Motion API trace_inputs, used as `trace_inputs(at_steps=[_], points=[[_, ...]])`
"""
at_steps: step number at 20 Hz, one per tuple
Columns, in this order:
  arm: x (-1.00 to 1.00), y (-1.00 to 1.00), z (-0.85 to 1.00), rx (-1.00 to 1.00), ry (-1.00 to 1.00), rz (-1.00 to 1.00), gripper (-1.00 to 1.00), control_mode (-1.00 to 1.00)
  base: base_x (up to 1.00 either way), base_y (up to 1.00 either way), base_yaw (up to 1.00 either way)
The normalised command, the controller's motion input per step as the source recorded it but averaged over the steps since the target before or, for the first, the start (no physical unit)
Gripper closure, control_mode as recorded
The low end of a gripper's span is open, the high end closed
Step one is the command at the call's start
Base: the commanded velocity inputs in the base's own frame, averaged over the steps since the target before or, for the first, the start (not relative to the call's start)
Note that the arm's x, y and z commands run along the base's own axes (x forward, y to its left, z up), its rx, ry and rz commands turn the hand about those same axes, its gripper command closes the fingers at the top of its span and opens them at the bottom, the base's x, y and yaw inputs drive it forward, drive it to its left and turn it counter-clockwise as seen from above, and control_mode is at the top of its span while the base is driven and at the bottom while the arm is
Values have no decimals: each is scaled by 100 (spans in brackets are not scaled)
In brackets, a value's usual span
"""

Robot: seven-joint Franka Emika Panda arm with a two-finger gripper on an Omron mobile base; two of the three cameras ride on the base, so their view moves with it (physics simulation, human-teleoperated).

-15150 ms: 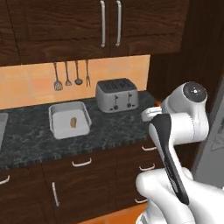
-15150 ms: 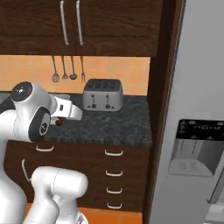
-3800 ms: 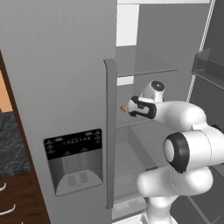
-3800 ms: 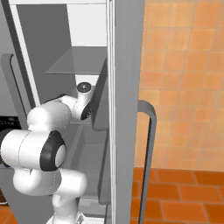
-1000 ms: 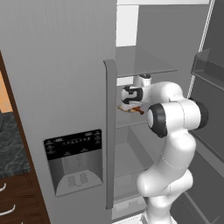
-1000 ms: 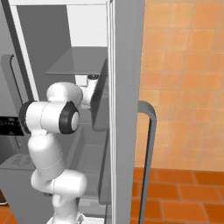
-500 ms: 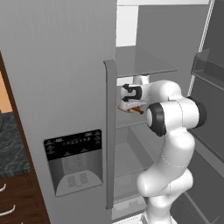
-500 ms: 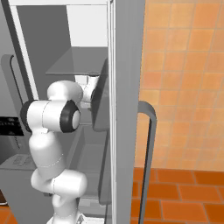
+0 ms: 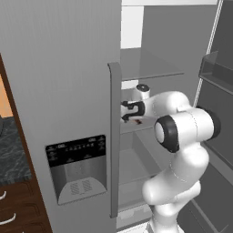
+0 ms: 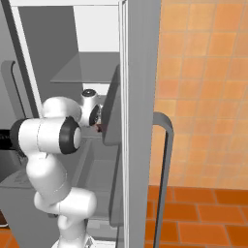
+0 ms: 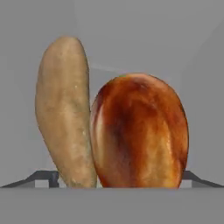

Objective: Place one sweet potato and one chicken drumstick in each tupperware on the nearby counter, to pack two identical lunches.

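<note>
1. Grey open fridge [image 9: 150, 63], arm reaching onto middle shelf [image 9: 136, 127].
2. Gripper [image 9: 125, 112] spread wide, holding nothing, tips flanking the food.
3. Tan sweet potato [image 11: 63, 113] touching glossy brown chicken drumstick [image 11: 140, 131], close ahead.
4. Pickup step, likely: next, centre on one item, close, carry to counter [image 9: 11, 150].

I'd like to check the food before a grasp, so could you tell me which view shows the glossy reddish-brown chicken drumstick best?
The hand view: the glossy reddish-brown chicken drumstick looms close and sharp. The left base view gives a reddish speck by the gripper; the right base view, a sliver.
</note>
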Motion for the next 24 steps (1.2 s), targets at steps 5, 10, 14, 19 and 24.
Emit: trace_inputs(at_steps=[5, 10, 14, 19, 24], points=[[-24, 92, -100, 0, -15, 1, -100, -100, 0, 0, 0], [46, 54, -96, 2, 1, 0, -100, -100, 0, 0, 0], [4, 26, -73, 1, 1, -1, -100, -100, 0, 0, 0], [-41, 0, -61, 0, 0, -7, 100, -100, 0, 0, 0], [-49, -28, -42, 1, -1, -5, 100, -100, 0, 0, 0]])
